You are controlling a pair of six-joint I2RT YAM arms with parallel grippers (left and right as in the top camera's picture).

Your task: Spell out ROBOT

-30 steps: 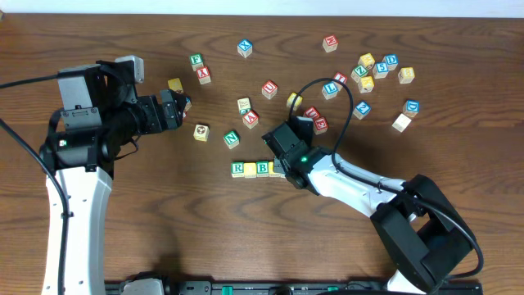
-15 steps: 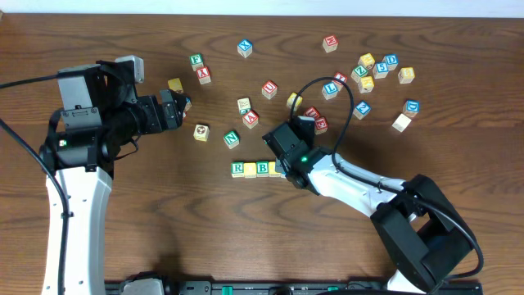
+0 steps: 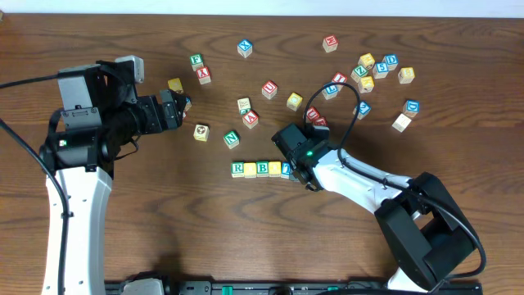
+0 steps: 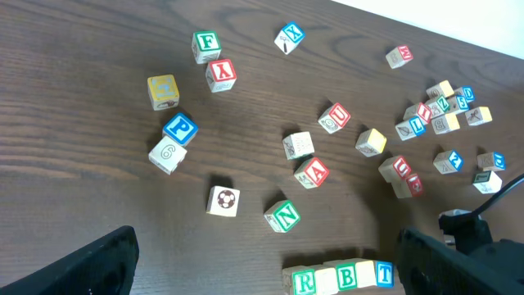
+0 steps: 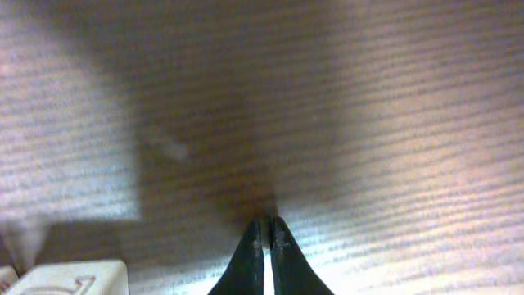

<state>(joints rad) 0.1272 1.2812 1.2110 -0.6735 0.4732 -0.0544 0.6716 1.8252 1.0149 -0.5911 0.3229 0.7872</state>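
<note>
Since a second earlier, the right tool (image 5: 266,236) had slid rightward along the row of blocks (image 3: 260,169), ending at its right end beside the T block (image 4: 383,272). Its fingers were pressed together on nothing, tips over bare bench (image 3: 164,221). The row lay near mid-bench, reading R, B, T, with pale blocks between whose faces could not be read. The left tool (image 4: 264,254) hung wide open and empty, well left of the row.

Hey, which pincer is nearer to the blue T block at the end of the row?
Right. The right pincer, shut, sits just beside the T block; the left pincer is far off near the P block.
</note>
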